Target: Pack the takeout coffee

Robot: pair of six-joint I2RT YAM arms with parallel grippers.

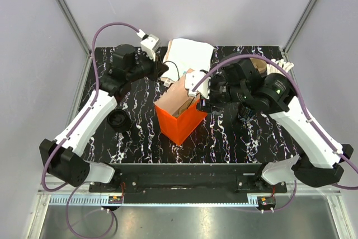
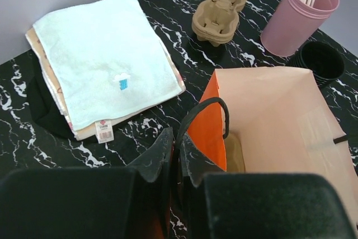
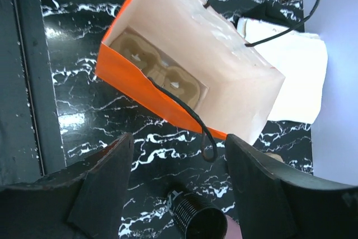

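The takeout coffee is a small black ribbed cup [image 3: 197,218] standing on the table beside the pink cup. It also shows in the left wrist view [image 2: 320,62]. My right gripper [image 3: 179,141] is open and empty, around the orange bag's near black handle. From above, the right gripper [image 1: 202,103] is at the bag's right edge. My left gripper [image 2: 179,150] is shut on the bag's black handle [image 2: 208,109], and it shows at the bag's far side from above [image 1: 163,72]. The orange paper bag [image 1: 180,117] stands open with a cardboard cup carrier [image 3: 156,72] inside.
A pink cup of white sticks [image 2: 299,18] and stacked cardboard carriers [image 2: 221,8] stand behind the bag. Folded towels [image 2: 106,60] lie at the back. A flat black disc-like piece [image 1: 118,120] sits left of the bag. The bag's second handle [image 3: 207,141] hangs loose.
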